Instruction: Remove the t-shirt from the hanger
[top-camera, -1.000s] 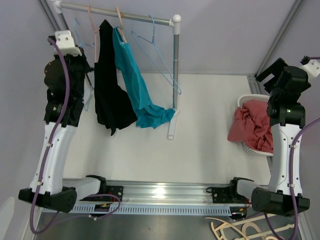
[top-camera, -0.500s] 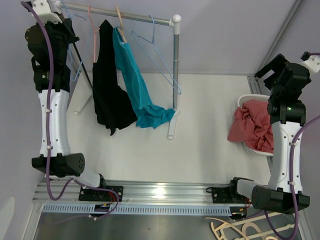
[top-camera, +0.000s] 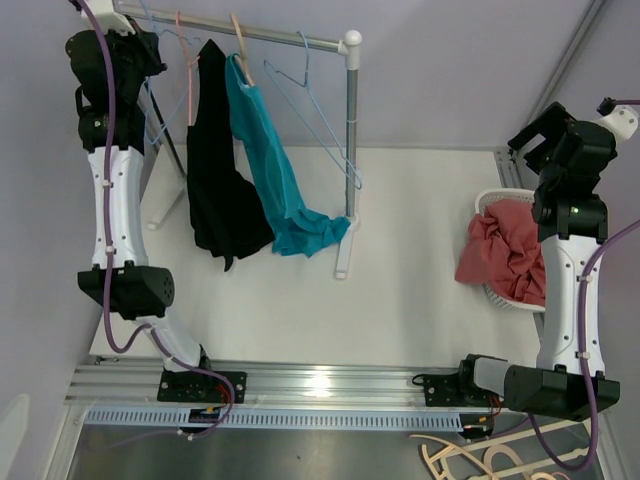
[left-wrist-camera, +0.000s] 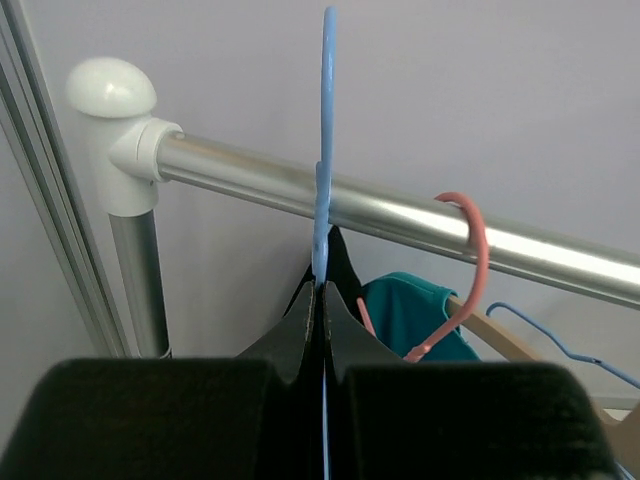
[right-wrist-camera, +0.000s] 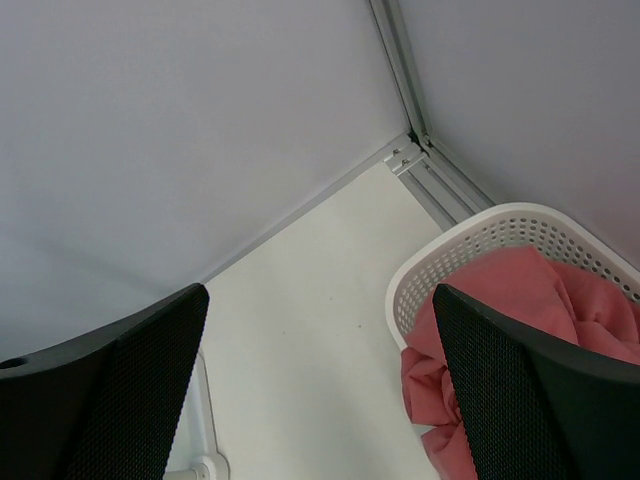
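My left jaws are pinched shut on a thin blue hanger (left-wrist-camera: 325, 120), right at the rail (left-wrist-camera: 400, 215) near the tabletop's (top-camera: 420, 250) far-left corner. Black shirt (top-camera: 215, 180) and teal shirt (top-camera: 275, 170) hang just beside. Right jaws gape wide, empty, over the basket (right-wrist-camera: 500, 225) with a red shirt (right-wrist-camera: 520, 290) at the right edge.

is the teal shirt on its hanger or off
On. The teal t-shirt hangs from the wooden hanger, which is hooked over the rail, right beside the black garment.
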